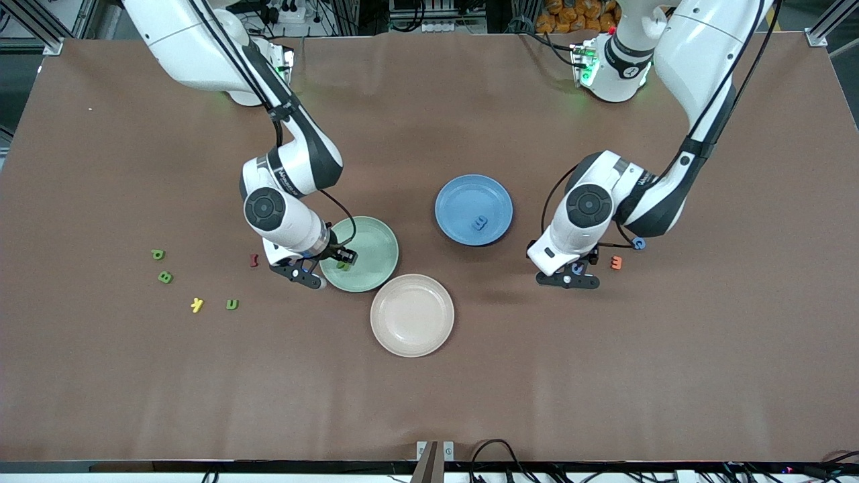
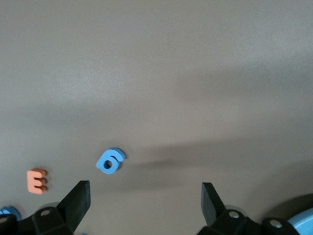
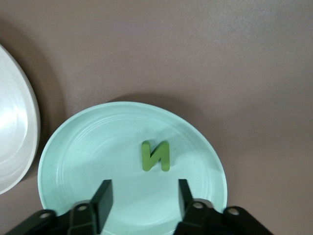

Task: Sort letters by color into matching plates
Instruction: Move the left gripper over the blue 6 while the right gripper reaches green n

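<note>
A green N (image 3: 156,155) lies flat in the mint green plate (image 3: 88,147), free of the right gripper (image 3: 142,196), whose fingers hang spread over it. The left gripper (image 2: 145,200) hovers spread wide over the table near a blue letter (image 2: 110,161).

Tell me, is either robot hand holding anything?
No. The right gripper has open fingers above the green N; the left gripper holds nothing.
</note>
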`<state>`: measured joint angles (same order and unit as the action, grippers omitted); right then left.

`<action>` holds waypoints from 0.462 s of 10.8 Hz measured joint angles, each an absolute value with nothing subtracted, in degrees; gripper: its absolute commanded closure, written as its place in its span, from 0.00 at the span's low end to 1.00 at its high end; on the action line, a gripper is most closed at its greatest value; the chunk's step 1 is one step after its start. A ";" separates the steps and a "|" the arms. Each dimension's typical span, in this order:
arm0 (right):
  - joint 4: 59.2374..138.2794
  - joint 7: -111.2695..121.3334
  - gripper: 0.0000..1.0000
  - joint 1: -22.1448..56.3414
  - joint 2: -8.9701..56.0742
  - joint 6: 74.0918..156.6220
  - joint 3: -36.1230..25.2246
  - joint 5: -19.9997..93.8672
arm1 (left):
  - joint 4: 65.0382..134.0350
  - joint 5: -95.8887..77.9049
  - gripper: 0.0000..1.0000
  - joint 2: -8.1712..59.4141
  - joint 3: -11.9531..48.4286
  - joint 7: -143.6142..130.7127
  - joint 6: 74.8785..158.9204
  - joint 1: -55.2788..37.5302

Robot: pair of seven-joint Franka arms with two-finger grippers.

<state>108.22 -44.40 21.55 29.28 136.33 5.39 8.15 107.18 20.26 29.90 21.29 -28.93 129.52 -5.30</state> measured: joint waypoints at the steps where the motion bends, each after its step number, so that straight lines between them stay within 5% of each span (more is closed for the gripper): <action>1: 108.21 -44.86 0.00 21.96 29.28 136.33 5.39 8.15 | 107.24 20.28 0.00 29.90 21.30 -26.26 129.52 -4.45; 5: 108.15 -45.16 0.00 22.24 29.28 136.33 5.04 8.15 | 107.58 20.35 0.00 29.90 21.34 -17.60 129.86 -2.33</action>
